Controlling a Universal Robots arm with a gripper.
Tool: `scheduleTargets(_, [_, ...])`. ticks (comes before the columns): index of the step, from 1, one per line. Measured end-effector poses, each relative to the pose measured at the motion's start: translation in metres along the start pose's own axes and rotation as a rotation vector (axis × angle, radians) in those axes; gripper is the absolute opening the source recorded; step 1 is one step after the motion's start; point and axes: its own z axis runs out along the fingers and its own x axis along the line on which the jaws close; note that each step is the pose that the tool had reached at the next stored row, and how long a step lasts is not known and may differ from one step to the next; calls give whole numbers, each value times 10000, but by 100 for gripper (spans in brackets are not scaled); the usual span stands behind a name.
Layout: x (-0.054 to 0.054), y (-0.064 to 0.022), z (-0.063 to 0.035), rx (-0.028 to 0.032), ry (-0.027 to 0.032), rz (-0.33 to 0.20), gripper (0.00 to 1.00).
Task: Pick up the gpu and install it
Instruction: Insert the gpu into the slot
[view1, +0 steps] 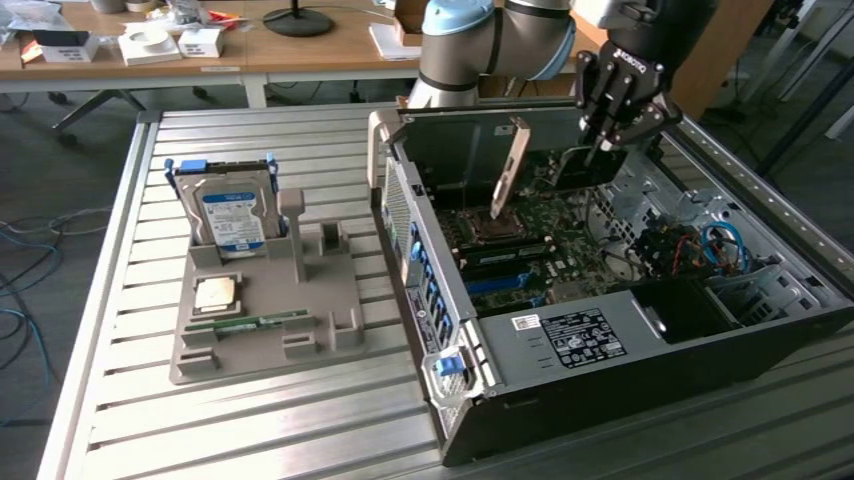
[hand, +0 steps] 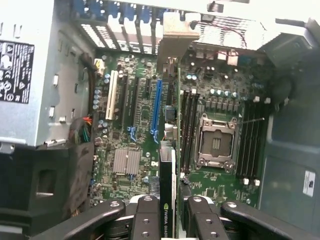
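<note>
Closest to the wrist camera, the gripper has its black fingers closed on the gpu. The card shows edge-on, thin and dark, with a lettered label on its rim. It hangs above the motherboard inside the open case, not yet seated. Its edge runs about parallel to the long blue slot and appears to lie just beside it rather than over it. I judge the work in hand to be alignment: keep the card upright, bring its contact edge square over the slot, and keep the silvery bracket toward the case's rear wall. A tilted card would likely catch on the slot's lip or on the neighbouring memory slots.

From the exterior view's left, a ribbed aluminium counter carries a matte grey moulded tray. A boxy silver hard drive stands in the tray, while a square metal-capped chip and a narrow green memory stick lie flat. Next comes the black steel case, lying on its side, its green board dense with small parts. At the exterior view's right, the glossy gripper holds the card over that board.
</note>
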Motion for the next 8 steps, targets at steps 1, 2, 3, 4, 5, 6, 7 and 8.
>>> scheduleTargets(1, [0,0,1,-2,7,-118,26])
scheduleTargets(2, [0,0,2,-3,13,-235,26])
scheduleTargets(3, [0,0,3,-4,19,-351,26])
scheduleTargets(4, [0,0,4,-6,26,-471,26])
scheduleTargets(5, [0,0,5,-8,33,-587,26])
scheduleTargets(6, [0,0,6,-10,39,-703,26])
scheduleTargets(7, [0,0,6,-11,46,-818,26])
scheduleTargets(8, [0,0,7,-13,52,-932,26])
